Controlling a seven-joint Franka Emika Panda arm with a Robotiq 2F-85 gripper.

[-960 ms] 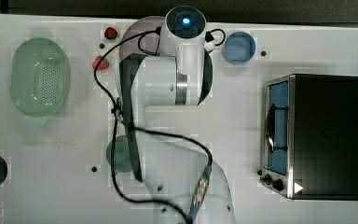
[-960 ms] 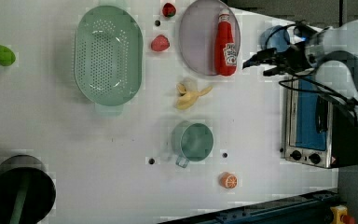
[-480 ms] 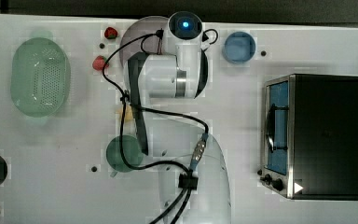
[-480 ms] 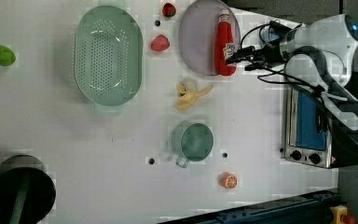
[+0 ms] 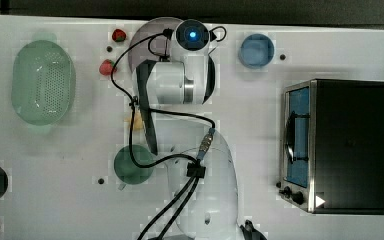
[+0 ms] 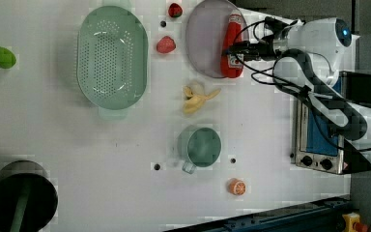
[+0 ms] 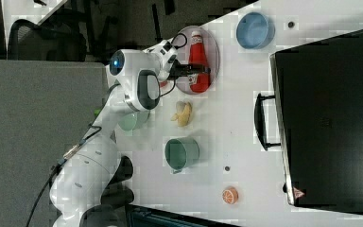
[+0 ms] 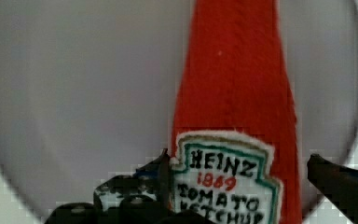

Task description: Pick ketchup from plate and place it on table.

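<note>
**Ketchup on the plate, open claw straddling its label**

Ketchup (image 6: pixel 232 46) lies flat on the plate (image 6: pixel 205 41), its white cap toward the plate's far rim in the left view and its labelled end near the rim closest to the banana. In the wrist view the bottle's red body and white-and-green label sit between the two dark fingers (image 8: pixel 338 179) of the claw, one on each side of the label, with the plate's pale surface showing around them. The claw (image 6: pixel 233 48) is spread wide and has closed on nothing; whether either finger touches the bottle cannot be told. In the right view the claw (image 7: pixel 194 70) reaches over the bottle's middle from the arm's side.

The plate rests on the table (image 6: pixel 125 145) near its edge. Just beside the plate in the left view are two strawberries (image 6: pixel 165 44), and a peeled banana (image 6: pixel 196 98) lies near the plate's lower rim. Further off stand a green cup (image 6: pixel 200 146), a green basket (image 6: pixel 111 57), an orange half (image 6: pixel 236 186) and a toaster oven (image 5: pixel 337 145). A blue bowl (image 5: pixel 256 51) sits to the top view's right of the arm.
</note>
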